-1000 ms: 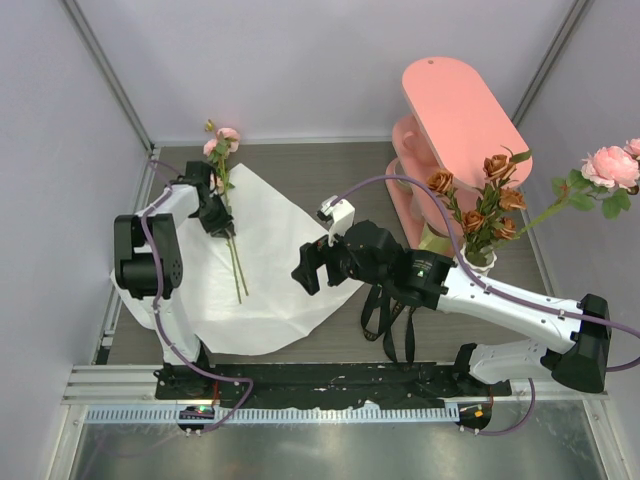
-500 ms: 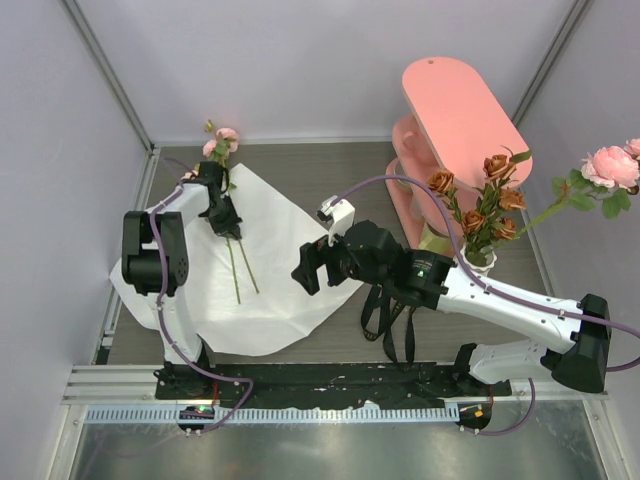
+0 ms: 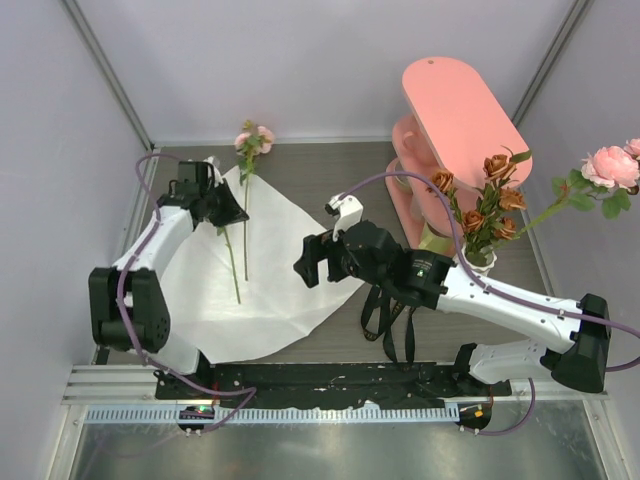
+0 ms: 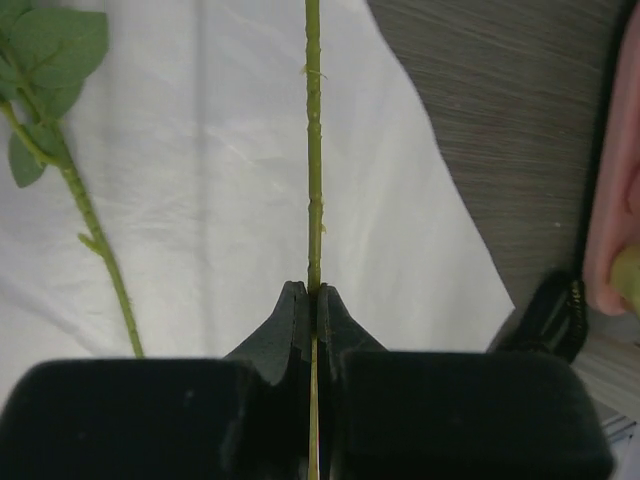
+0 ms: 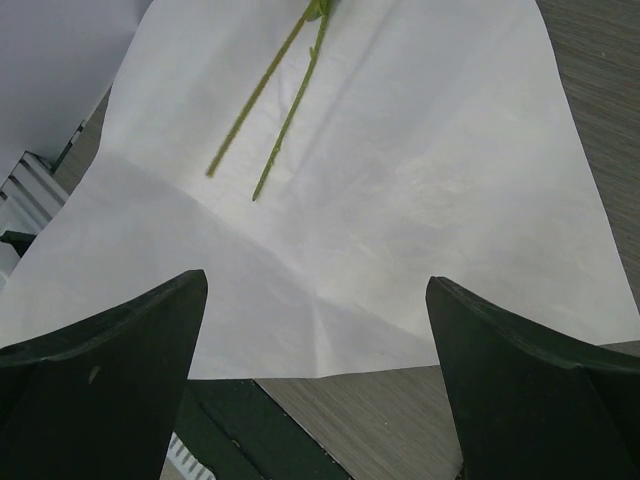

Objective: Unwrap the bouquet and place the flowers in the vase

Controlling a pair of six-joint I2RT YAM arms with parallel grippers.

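Closed hard, the left gripper (image 4: 308, 300), both black jaws pressed on the thin green stem (image 4: 313, 150) of a long artificial pink rose (image 3: 256, 138), no gap showing beside the stem. Stem running straight out past the fingertips over the spread sheet of white wrapping paper (image 3: 275, 285), bloom out beyond the paper's far corner, above the grey-brown wood-grain table (image 3: 320, 170). Lifted clear of the sheet at the grip. Just left of the held stem in the left wrist view, a second green stem (image 4: 95, 245) with leaves, flat on the paper, apart from the jaws.

Spread wide, the right gripper (image 5: 315, 370), dark fingers far apart with nothing between, hanging above the right side of the white sheet, both stem ends farther off in its view.

At the right of the table, a small white ribbed ceramic vase (image 3: 479, 262), just in front of the pink two-tier oval shelf (image 3: 455, 110), partly hidden behind the right arm. Already in the vase: rust-brown rosebuds (image 3: 478, 200) and a pale pink bloom (image 3: 610, 165) on a long stem leaning out to the right. Black ribbon (image 3: 388, 325) in loose loops on the table under the right arm
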